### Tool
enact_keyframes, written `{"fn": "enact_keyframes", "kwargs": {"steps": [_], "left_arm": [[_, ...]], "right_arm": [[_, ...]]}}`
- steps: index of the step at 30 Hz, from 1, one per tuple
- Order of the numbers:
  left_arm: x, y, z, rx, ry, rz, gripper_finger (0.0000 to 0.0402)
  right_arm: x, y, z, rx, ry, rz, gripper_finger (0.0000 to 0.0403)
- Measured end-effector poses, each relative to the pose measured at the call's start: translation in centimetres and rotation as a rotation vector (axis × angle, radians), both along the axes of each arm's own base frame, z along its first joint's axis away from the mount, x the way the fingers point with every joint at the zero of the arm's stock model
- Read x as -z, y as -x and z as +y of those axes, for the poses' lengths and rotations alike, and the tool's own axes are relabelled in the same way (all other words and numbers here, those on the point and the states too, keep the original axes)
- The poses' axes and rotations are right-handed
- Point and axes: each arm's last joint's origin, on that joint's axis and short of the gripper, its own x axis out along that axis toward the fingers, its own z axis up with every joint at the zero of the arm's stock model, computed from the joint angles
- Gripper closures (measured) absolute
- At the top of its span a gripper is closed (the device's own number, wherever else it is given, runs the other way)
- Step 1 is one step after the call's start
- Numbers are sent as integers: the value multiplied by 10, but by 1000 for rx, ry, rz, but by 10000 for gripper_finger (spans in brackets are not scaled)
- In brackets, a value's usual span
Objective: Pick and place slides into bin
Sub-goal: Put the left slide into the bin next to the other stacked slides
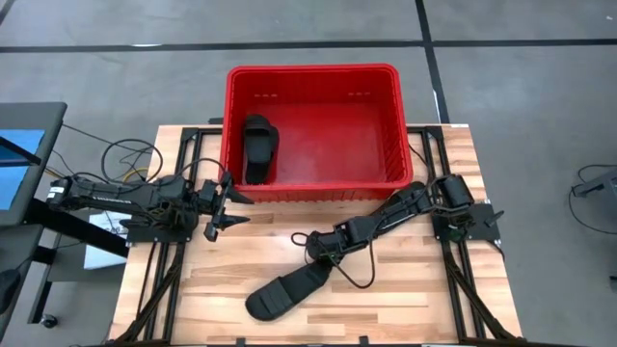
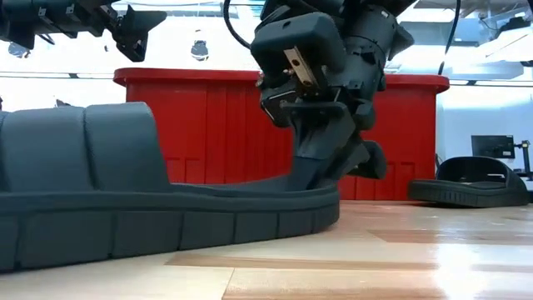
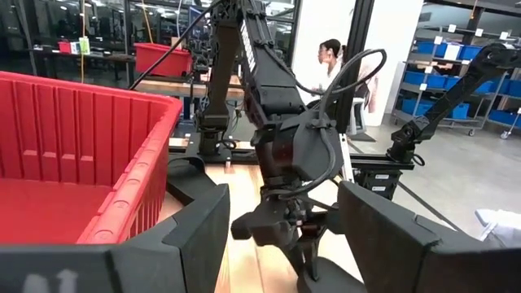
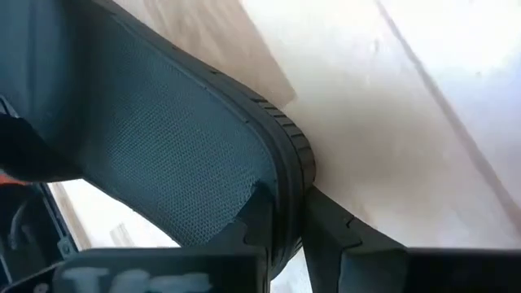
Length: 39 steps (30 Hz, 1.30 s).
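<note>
Table (image 1: pixel 405 308) of pale wood planks fills the lower middle of the high view. Red bin (image 1: pixel 313 81) sits at the table's far edge, upper centre of that frame, with 1 black slide (image 1: pixel 258 146) lying on its floor against the left wall.

Left arm reaches in from the left edge of the high view; its gripper (image 1: pixel 227 204) hangs just in front of the bin's lower-left corner, jaws spread wide and holding nothing. In its wrist view the 2 dark fingers (image 3: pixel 199 240) stand well apart at the bottom of the frame, with the bin wall on the left.

Right arm stretches from the right side toward the centre. Its gripper (image 1: pixel 323 253) is down at the table, below the bin, at the upper end of a second slide (image 1: pixel 289 289) that lies slanted across the lower centre of the high view. The right wrist view shows the fingers (image 4: pixel 330 224) pinched on the slide's edge, 1 on each side of the sole rim. In the low view that slide (image 2: pixel 125 200) fills the left foreground, its near part flat on the wood.

A third slide (image 2: pixel 475 185) rests on the table at the right edge of the low view.

A person (image 3: pixel 335 69) stands in the room beyond, upper centre of the left wrist view.
</note>
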Motion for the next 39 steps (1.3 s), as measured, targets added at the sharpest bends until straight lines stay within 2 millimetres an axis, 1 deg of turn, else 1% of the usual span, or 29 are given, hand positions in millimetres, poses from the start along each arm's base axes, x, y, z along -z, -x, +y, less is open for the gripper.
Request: {"fn": "enact_keyframes", "kwargs": {"steps": [6, 12, 16, 20, 24, 27, 32, 39], "left_arm": [[1, 0, 0, -1, 0, 13, 183], [1, 0, 0, 0, 10, 15, 183], [1, 0, 0, 0, 10, 15, 183], [1, 0, 0, 0, 11, 16, 183], [2, 0, 0, 0, 19, 21, 183], [2, 0, 0, 0, 19, 24, 183], [2, 0, 0, 0, 19, 25, 183], [2, 0, 0, 0, 19, 25, 183]], "right_arm": [[-14, 1, 14, -30, 26, 30, 373], [-39, 2, 27, -46, 113, 90, 374], [-61, 2, 35, -63, 181, 100, 374], [-91, 8, 39, -55, 259, 102, 375], [-124, 23, 39, -6, 299, 52, 377], [-153, 39, 35, 57, 306, -11, 377], [-195, 73, 27, 166, 344, -88, 377], [-240, 123, 8, 341, 448, -195, 377]]}}
